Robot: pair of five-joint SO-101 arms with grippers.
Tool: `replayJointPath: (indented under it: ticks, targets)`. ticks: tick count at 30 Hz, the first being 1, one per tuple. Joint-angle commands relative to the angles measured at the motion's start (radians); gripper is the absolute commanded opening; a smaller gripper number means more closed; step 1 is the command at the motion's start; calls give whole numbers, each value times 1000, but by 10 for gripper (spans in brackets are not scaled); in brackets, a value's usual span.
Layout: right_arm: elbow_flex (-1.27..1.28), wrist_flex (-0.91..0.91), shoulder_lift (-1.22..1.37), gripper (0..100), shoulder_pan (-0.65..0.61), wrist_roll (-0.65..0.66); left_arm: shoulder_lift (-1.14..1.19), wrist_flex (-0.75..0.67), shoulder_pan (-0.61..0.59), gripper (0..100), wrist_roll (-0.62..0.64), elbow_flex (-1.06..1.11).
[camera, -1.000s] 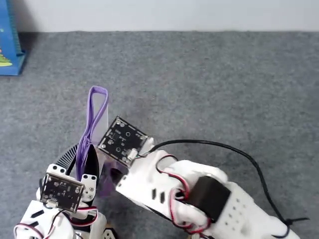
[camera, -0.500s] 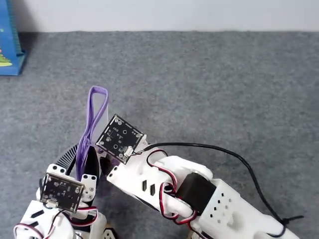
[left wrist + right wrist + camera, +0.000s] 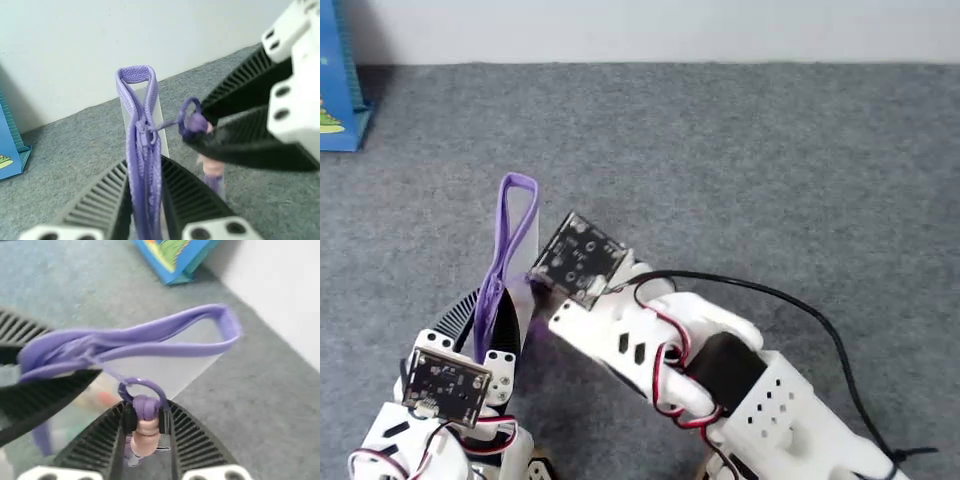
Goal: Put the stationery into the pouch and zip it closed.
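The pouch (image 3: pixel 512 235) is held up in the air above the grey table (image 3: pixel 770 180). Its purple zipper band is clenched near one end by the left gripper (image 3: pixel 145 172). The zipper pull (image 3: pixel 146 405), just beside the pouch, is grasped by the right gripper (image 3: pixel 146 412).

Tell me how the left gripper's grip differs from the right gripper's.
The left gripper clamps the purple zip edge of the clear plastic pouch; the right gripper pinches the knotted purple cord pull. The left gripper holds the closed end of the zip; the right gripper sits nearer its open end. Both are shut.
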Motion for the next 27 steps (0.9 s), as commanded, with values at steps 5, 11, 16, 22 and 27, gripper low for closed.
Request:
replayJointPath:
  ticks: [5,11,16,22,27]
  targets:
    - [-9,-120,-13,7,150,49,11,21,-5,9,9,19]
    - [-55,-157,68,7,232,48,11,21,-3,9,9,19]
    - [-176,-165,246,7,308,26,11,20,0,9,9,19]
    - [-334,-165,406,7,377,14,11,20,-3,9,9,19]
    - [-437,-168,499,7,414,15,11,20,-3,9,9,19]
